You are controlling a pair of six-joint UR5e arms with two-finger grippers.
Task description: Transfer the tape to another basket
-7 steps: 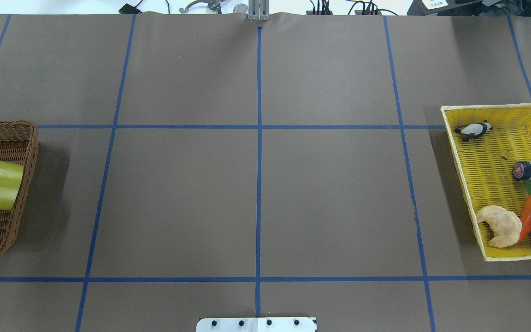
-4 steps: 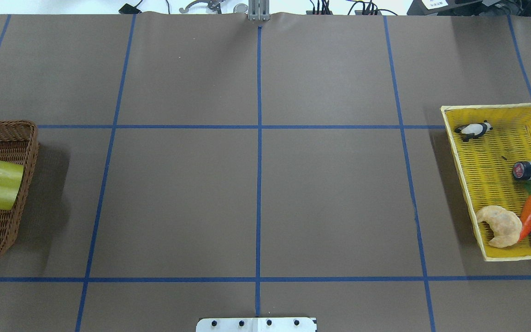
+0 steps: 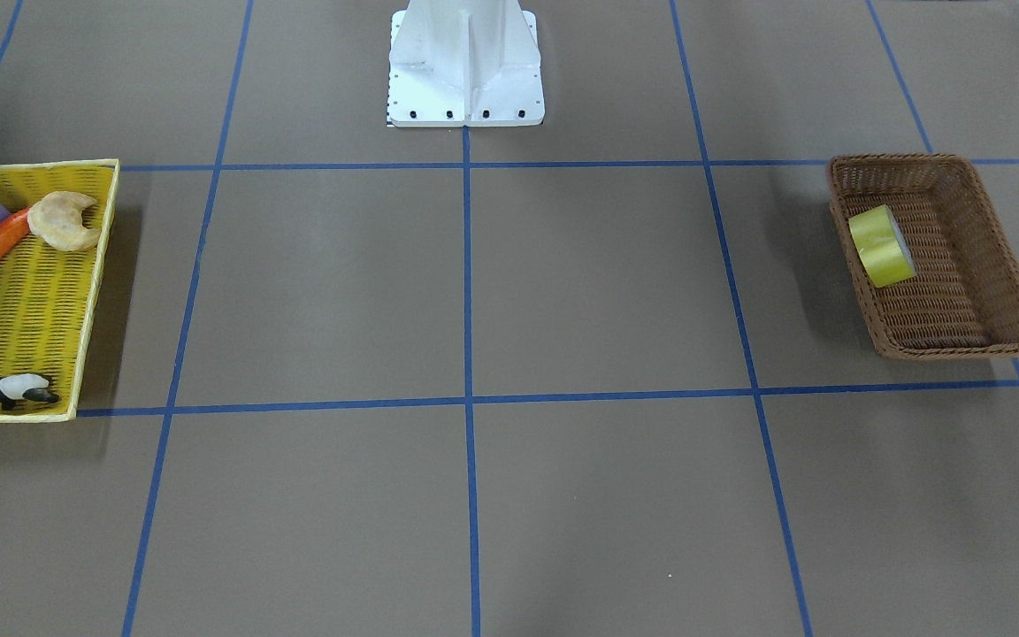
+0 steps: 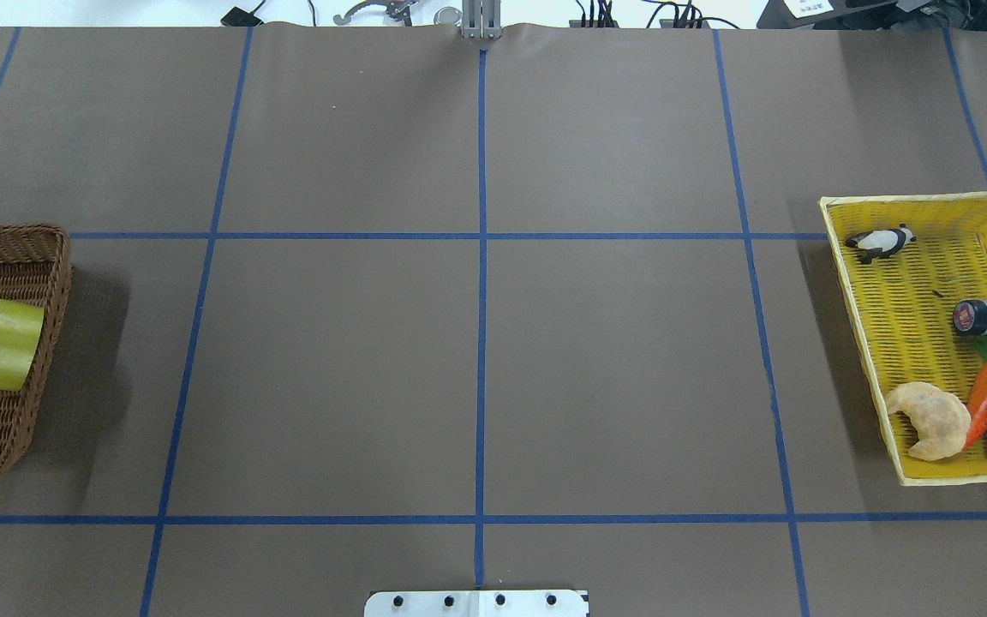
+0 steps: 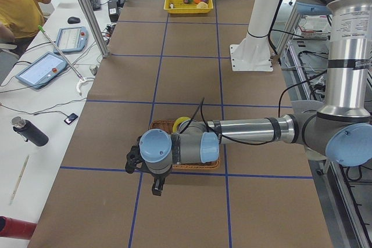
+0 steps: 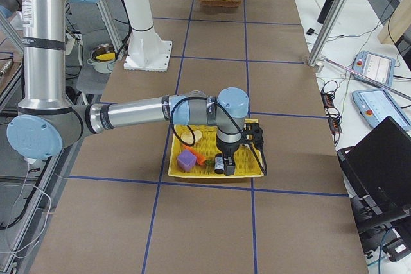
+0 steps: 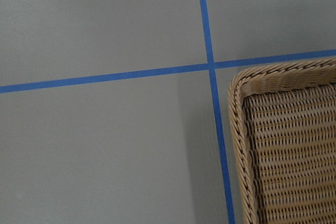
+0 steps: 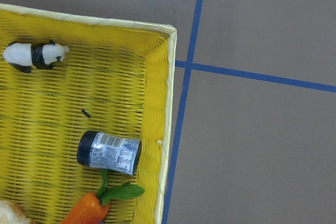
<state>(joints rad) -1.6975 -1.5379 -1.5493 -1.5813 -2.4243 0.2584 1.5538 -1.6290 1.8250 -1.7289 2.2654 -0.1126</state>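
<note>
Fingers show only in the side views, so I can't tell their gap. From the left view, the left gripper (image 5: 157, 188) hangs beside the basket (image 5: 160, 125). From the right view, the right gripper (image 6: 225, 164) hangs over the yellow basket (image 6: 192, 176). Front-facing and overhead views: the tape (image 3: 881, 246) stands on edge inside the basket.

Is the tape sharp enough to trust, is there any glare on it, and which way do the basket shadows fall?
Overhead exterior: the tape is sharp, with a mild sheen and no blown-out glare; a soft shadow lies beside the wicker basket, toward table centre. Exterior front-facing: equally crisp. Exterior left: the left arm hides most of the tape.
</note>
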